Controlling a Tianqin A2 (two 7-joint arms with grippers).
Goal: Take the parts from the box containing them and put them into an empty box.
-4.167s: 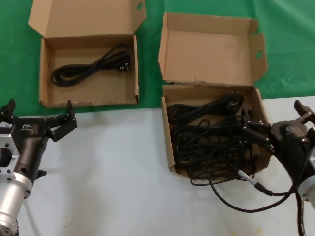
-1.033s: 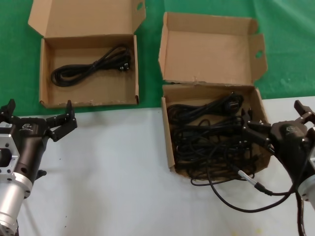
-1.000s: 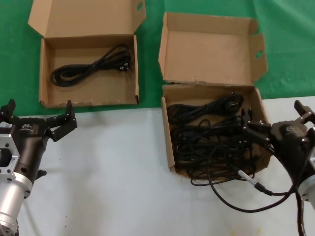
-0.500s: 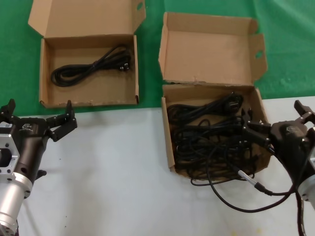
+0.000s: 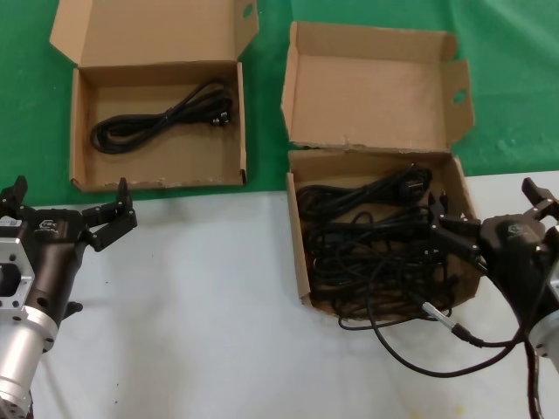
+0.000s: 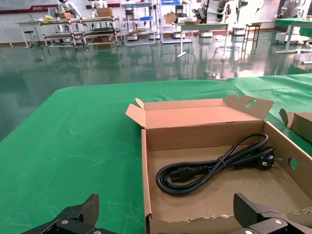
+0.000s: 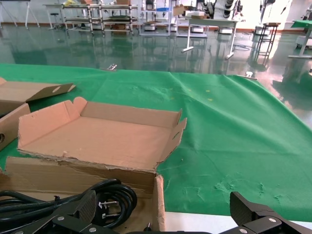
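The squarish cardboard box (image 5: 295,249) with the side-flapped lid stands at the right and holds a loose tangle of black cables (image 5: 371,240). One cable (image 5: 419,345) spills over its front onto the white table. The wider shallow box (image 5: 175,155) at the back left holds one coiled black cable (image 5: 162,118). My right gripper (image 5: 482,199) is open and straddles the squarish box's right wall; its wrist view shows a plug coil (image 7: 114,192) by one finger. My left gripper (image 5: 70,190) is open and empty, just in front of the wider box (image 6: 200,138) and its cable (image 6: 214,165).
The boxes' back parts rest on a green cloth (image 5: 26,113); the front is a white table top (image 5: 201,314). The squarish box's open lid (image 5: 376,87) lies folded back behind it. The spilled cable ends in a silver-tipped connector (image 5: 441,316).
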